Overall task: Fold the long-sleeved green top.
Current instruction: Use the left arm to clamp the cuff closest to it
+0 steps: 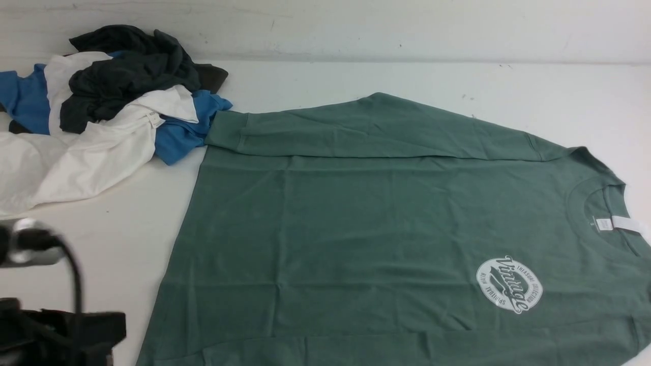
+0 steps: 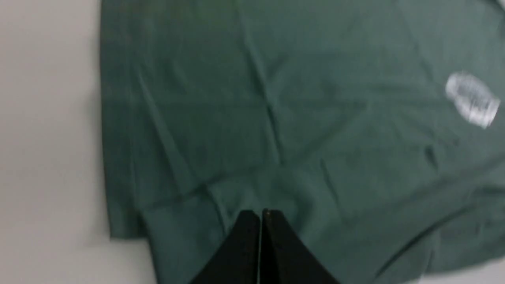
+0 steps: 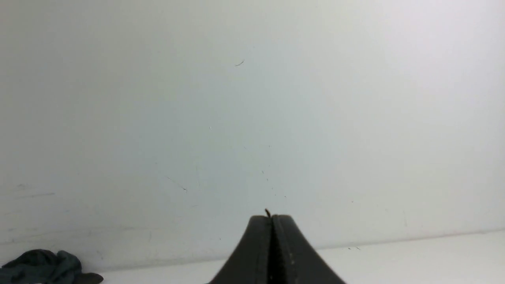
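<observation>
The green long-sleeved top (image 1: 356,223) lies flat across the white table, collar and white neck label (image 1: 618,223) at the right, hem at the left. Its far sleeve (image 1: 356,129) is folded in along the top's far edge, cuff toward the left. The round white logo (image 1: 509,284) faces up. My left gripper (image 2: 260,215) is shut and empty, hovering above the near sleeve's cuff close to the hem corner; the same top (image 2: 276,118) fills that view. My right gripper (image 3: 271,217) is shut, holding nothing, pointing at the white wall. In the front view only part of the left arm (image 1: 46,325) shows.
A heap of black, white and blue garments (image 1: 101,107) lies at the table's far left, touching the folded sleeve's cuff. The white back wall (image 1: 356,25) stands behind the table. The right wrist view catches a dark bit of the heap (image 3: 43,266).
</observation>
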{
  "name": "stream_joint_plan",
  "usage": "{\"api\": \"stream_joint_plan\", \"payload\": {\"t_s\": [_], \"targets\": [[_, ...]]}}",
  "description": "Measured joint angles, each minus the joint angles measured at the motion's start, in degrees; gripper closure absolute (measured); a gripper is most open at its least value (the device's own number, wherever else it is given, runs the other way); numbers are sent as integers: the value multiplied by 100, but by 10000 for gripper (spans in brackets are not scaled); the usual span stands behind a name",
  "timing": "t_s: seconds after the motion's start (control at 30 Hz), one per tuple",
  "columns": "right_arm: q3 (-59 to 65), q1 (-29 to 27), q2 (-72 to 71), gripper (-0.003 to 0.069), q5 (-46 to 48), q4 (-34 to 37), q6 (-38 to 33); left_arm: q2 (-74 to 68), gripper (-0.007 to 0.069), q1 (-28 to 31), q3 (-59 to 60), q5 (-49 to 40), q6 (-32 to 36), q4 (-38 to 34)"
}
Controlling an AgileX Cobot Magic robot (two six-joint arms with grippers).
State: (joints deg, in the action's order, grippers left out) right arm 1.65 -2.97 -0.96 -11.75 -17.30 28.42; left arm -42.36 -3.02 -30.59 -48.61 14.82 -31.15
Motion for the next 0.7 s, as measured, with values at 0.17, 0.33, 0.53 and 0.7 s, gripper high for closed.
{"api": "stream_joint_plan", "payload": {"t_s": [0.17, 0.33, 0.53, 0.7], "targets": [[0, 0, 0, 673, -13, 0, 60, -1480, 628, -45, -644, -986, -12, 813], [0, 5, 0, 673, -21, 4, 453, -1707, 628, -358, -669, -994, -51, 1280], [-241, 239, 229, 673, 729, -627, 2902, -1788, 628, -829, -689, -974, -186, 1482], [-982, 1260, 1444, 673, 993, -2266, 4830, -2219, 628, -893, -701, -947, -305, 1537]]}}
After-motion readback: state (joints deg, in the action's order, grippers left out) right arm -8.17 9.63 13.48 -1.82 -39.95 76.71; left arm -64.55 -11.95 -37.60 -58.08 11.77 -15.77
